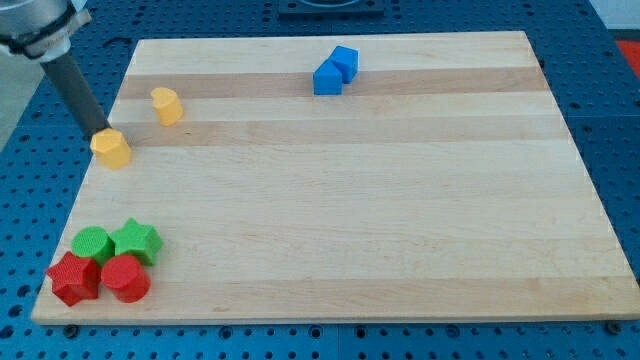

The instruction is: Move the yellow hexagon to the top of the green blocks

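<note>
Rod work on a wooden counter (pixel 340 200): my tip (pixel 101 131) sits at the upper-left edge of a yellow block (pixel 112 149) near the view's left side, touching it or just short of touching; which one cannot be told at this size. No jaws exist on this arm, so nothing is clamped or held, and the rod can only shove.

That nearest yellow block shows flat facets and looks like the hexagon named in the task. A second yellow block (pixel 167 105), rounder in outline, stands apart from it toward the view's upper right. Down the left side, near the view's bottom corner, a round green block (pixel 92 243) and a green star (pixel 137 241) sit side by side, touching, with a red star (pixel 73 278) and a round red block (pixel 126 279) packed just below them. Two blue blocks (pixel 334 71) rest together near the view's top, well away from the action.

Judged from this layout, the step in hand is a push toward the view's bottom. The tip is already behind the hexagon for that line. Best practice would be to keep the rod centred on the block's far face so it does not spin off sideways, steer slightly right to land above the gap between the two greens, and stop short of contact, since a late stop could knock the greens into the reds.
</note>
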You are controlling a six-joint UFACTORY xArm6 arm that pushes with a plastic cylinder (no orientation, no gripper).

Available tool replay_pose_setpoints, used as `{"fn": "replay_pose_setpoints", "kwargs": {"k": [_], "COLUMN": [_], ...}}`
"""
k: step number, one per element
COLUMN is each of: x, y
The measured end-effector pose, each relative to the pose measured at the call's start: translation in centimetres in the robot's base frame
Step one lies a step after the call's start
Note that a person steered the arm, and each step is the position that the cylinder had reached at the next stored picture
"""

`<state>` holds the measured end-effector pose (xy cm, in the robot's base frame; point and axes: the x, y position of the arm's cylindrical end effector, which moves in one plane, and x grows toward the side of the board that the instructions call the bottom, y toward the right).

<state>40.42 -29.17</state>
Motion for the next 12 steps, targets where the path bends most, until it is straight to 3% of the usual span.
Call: {"fn": "replay_pose_setpoints", "kwargs": {"k": [1, 2, 7, 9, 10, 12], "x": [3.5, 4.1, 0.4, 7.1, 8.4, 1.8], "y": [0.6, 0.4, 1.4, 1.6, 0.9, 0.5]}}
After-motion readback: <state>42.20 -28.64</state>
